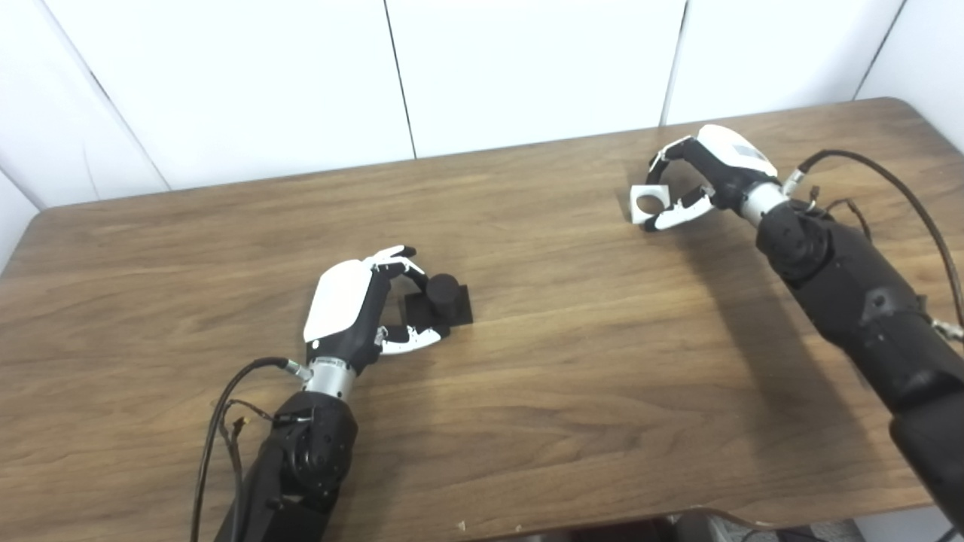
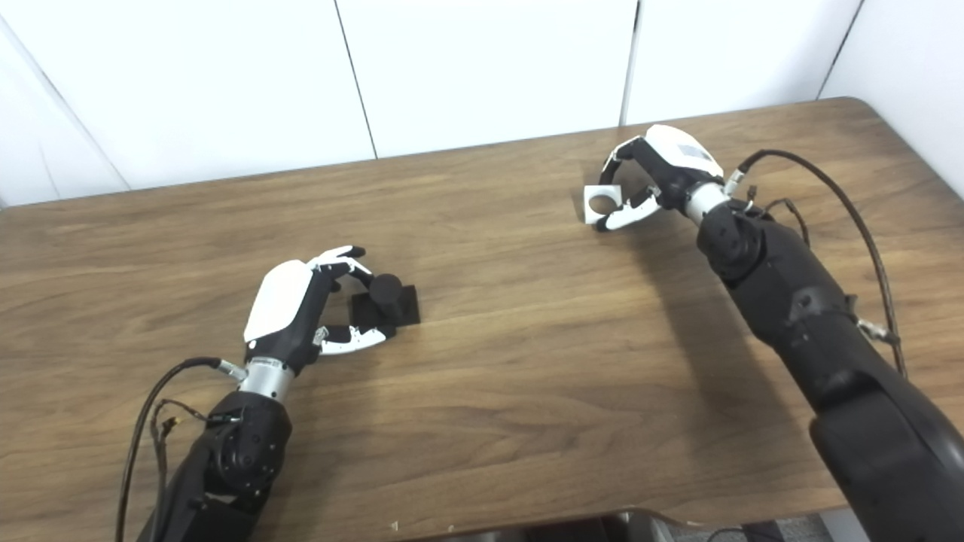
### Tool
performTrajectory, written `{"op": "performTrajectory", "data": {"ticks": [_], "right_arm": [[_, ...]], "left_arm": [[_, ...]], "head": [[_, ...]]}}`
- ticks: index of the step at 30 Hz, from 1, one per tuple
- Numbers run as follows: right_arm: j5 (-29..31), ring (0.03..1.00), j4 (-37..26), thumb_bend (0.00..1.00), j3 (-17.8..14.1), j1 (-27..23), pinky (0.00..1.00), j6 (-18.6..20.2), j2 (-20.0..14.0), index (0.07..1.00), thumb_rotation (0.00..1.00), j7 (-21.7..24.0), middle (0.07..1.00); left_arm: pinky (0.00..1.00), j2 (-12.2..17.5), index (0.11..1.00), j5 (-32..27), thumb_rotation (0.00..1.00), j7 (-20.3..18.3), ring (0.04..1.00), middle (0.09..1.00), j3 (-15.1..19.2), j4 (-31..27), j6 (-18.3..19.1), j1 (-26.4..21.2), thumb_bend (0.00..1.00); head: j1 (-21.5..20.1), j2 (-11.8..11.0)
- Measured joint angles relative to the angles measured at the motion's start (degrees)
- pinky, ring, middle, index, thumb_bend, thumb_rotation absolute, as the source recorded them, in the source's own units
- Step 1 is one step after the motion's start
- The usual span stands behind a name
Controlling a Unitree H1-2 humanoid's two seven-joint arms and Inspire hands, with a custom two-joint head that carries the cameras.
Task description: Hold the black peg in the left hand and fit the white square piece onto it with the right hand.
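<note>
Bright, even overhead light washes the white wall nearly featureless and lays soft dark shadows on the desk (image 1: 572,331) just beneath the fingers (image 1: 681,214), with slightly soft focus throughout

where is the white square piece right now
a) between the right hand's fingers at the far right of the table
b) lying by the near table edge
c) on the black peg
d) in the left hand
a: the white square piece sits between the fingers of the right hand, well apart from the black peg by the left hand.

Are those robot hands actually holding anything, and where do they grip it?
The right hand pinches the white square piece by its edges. The left hand closes around the black peg at its base.
</note>
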Motion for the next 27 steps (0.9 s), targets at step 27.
{"op": "performTrajectory", "data": {"ticks": [27], "right_arm": [[6.01,0.871,-37.85,0.52,-3.59,6.46,0.79,6.58,5.44,0.481,0.15,10.65,0.772]], "left_arm": [[0.64,-0.89,0.491,0.32,0.08,0.02,0.832,0.842,-0.66,0.32,1.33,-0.68,0.52]], "head": [[3.95,0.35]]}}
